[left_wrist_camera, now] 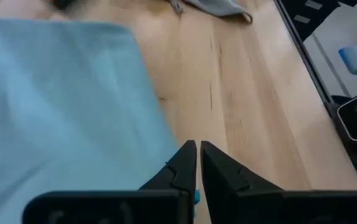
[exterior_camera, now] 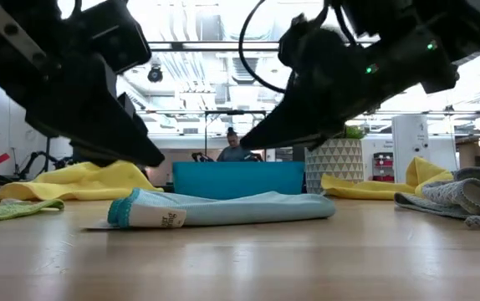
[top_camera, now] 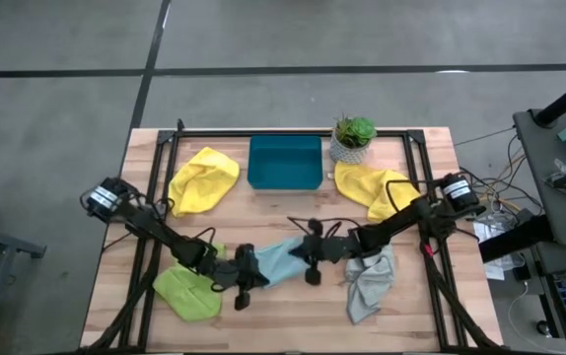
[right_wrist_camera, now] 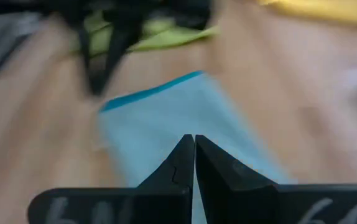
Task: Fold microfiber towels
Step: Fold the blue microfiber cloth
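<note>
The counter carries five towels, and the one in play is the light blue towel, lying flat and folded near the front middle, between the two arms. Its long axis runs roughly left to right across the counter, so each short end faces one arm. The other towels lie apart from it: a yellow towel at back left, a second yellow towel at back right, the lime green towel at front left and the grey towel at front right.

The left gripper hangs over the blue towel's left end and the right gripper over its right end, about equally near. Both sets of fingers are pressed together and hold nothing, raised just clear of the cloth in the low view.
</note>
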Robot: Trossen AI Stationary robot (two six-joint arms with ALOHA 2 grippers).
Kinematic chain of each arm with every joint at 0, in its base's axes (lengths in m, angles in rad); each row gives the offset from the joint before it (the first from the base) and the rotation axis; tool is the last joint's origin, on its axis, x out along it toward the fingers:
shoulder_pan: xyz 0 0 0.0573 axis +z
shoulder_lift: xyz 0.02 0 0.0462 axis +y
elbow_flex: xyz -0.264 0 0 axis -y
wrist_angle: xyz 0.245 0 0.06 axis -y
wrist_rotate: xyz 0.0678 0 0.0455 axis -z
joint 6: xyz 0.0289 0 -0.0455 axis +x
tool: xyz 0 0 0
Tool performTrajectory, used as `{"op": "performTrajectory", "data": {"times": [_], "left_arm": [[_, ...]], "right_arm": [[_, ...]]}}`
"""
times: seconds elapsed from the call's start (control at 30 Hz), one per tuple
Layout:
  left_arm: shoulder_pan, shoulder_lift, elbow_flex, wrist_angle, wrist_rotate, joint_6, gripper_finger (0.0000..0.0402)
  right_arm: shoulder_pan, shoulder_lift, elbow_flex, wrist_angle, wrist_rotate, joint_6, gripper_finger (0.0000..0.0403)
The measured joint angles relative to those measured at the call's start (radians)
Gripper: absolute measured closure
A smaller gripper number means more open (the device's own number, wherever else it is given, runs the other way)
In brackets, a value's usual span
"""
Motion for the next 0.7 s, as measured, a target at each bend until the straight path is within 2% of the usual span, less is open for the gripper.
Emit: {"op": "performTrajectory", "data": {"times": [0.13,0.37,0.47,0.7], "left_arm": [[-0.001,-0.014,0.000,-0.032,0.001,-0.006,0.0393],[-0.001,0.062,0.002,-0.031,0.002,-0.033,0.0393],[0.000,0.098,0.007,-0.024,0.032,-0.044,0.0393],[0.000,0.093,0.008,-0.075,0.041,-0.085,0.0393]], "right_arm": [[0.031,0.007,0.000,-0.020,-0.096,0.025,0.0394],[0.054,0.046,-0.002,-0.089,-0.096,0.083,0.0394],[0.054,0.053,-0.002,-0.123,-0.096,0.089,0.0394],[0.054,0.052,0.001,-0.214,-0.096,0.096,0.0394]]}}
